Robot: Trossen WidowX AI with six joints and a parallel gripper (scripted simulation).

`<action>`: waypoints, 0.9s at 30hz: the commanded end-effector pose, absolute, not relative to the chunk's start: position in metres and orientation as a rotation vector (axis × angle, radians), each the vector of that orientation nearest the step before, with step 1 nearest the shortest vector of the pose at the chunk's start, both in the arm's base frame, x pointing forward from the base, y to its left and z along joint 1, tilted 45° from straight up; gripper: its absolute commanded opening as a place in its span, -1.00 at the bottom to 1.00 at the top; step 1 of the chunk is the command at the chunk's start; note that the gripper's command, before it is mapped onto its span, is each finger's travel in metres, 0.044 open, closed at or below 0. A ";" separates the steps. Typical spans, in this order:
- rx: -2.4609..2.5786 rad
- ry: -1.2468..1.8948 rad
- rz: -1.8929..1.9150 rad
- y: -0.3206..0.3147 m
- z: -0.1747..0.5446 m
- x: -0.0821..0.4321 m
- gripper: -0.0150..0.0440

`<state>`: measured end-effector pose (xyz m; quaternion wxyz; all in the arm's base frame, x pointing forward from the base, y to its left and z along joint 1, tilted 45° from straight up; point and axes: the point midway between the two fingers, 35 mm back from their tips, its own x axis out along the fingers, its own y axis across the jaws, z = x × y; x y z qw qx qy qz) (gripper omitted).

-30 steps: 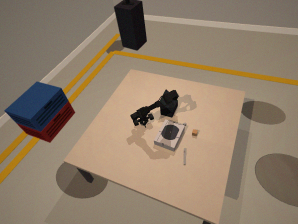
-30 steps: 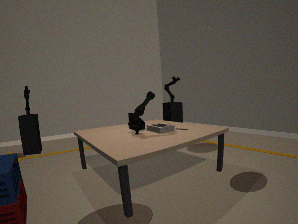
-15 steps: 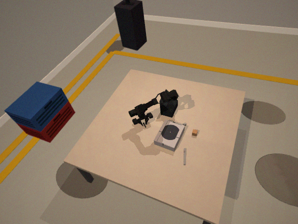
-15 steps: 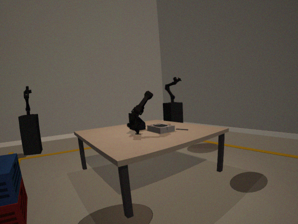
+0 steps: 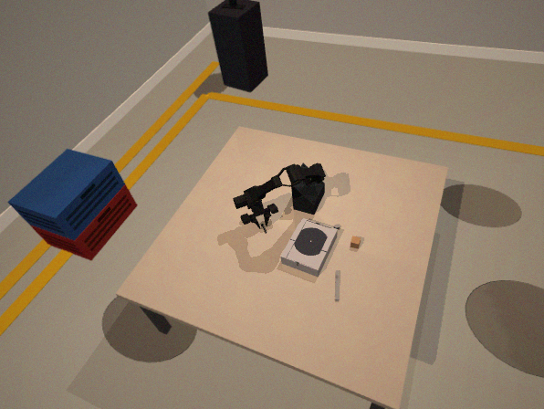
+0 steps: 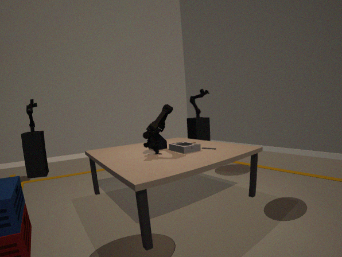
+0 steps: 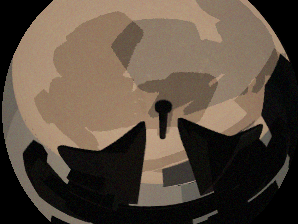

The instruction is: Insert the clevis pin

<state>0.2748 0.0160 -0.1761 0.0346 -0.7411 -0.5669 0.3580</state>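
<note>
Fingers (image 5: pixel 267 222) (image 6: pixel 156 150) stand apart, pin (image 5: pixel 264 228) (image 7: pixel 163 120) between their tips.

The top view looks steeply down on the table (image 5: pixel 219 292) (image 6: pixel 172 169) from above. The exterior view faces the table obliquely from beyond one corner, slightly above its top. Both include the whole tabletop. The wrist view looks closely onto the tabletop.
</note>
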 end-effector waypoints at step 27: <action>-2.268 -1.738 1.100 0.022 -0.182 0.272 -0.31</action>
